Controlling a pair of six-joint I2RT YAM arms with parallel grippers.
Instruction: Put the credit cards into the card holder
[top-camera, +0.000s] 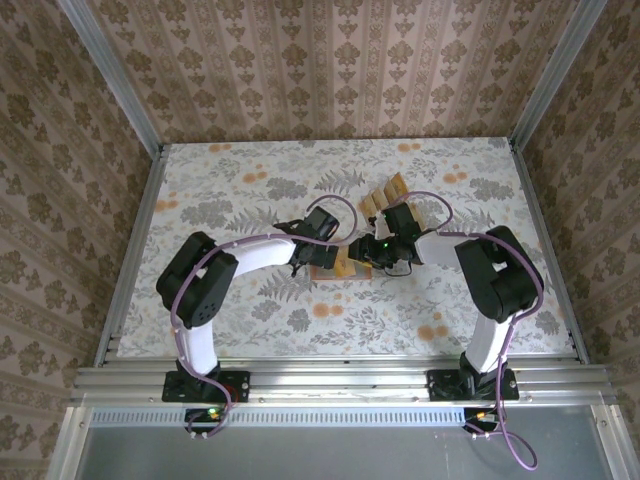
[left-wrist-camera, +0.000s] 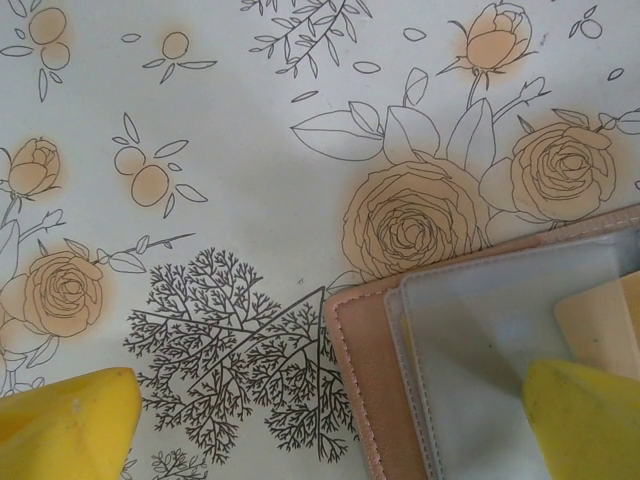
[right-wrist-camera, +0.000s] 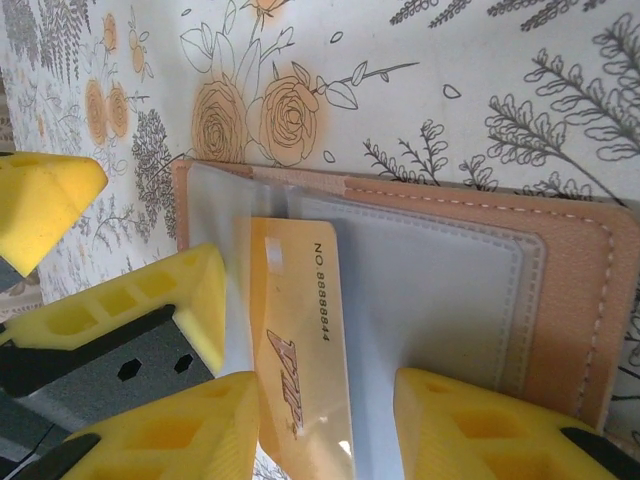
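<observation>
Top: left end effector (top-camera: 325, 245) and right end effector (top-camera: 368, 258) both directly above card holder (top-camera: 335, 268).
Left wrist: left end effector (left-wrist-camera: 320, 430) released, one fingertip (left-wrist-camera: 585, 420) over the card holder.
Right wrist: right end effector (right-wrist-camera: 325, 400) parted, credit card (right-wrist-camera: 300, 330) between its pads, unclamped.

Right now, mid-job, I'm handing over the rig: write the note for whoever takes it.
Left gripper: wide open, one fingertip over the clear pocket of the card holder.
Right gripper: jaws apart astride one credit card, no clamp visible.
Card holder lies open; that card lies on its pocket, insertion unclear.
Left to do: seat it, then load the other cards standing beyond the holder.
</observation>
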